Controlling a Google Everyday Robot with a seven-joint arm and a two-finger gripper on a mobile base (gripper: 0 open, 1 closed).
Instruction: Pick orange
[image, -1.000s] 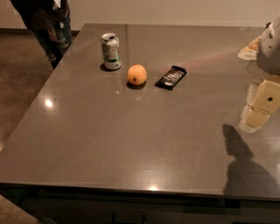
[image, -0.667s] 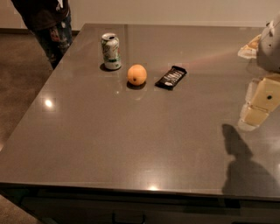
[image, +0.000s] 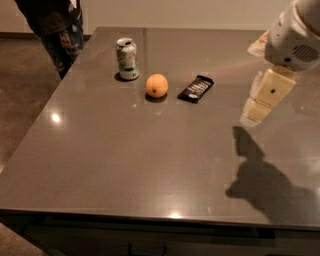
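Observation:
The orange (image: 157, 85) is a small round orange-yellow fruit. It sits on the grey table (image: 150, 150) toward the far side, between a green-white soda can (image: 127, 59) on its left and a black snack bar wrapper (image: 195, 88) on its right. My gripper (image: 257, 107) hangs at the right edge of the view, above the table, well to the right of the orange and the wrapper. It holds nothing that I can see.
A person (image: 57, 25) stands at the table's far left corner. The arm's shadow (image: 260, 175) falls on the table's right front part. The table's front edge runs along the bottom of the view.
The gripper and arm have shifted slightly to the left. The orange, can and wrapper have not moved.

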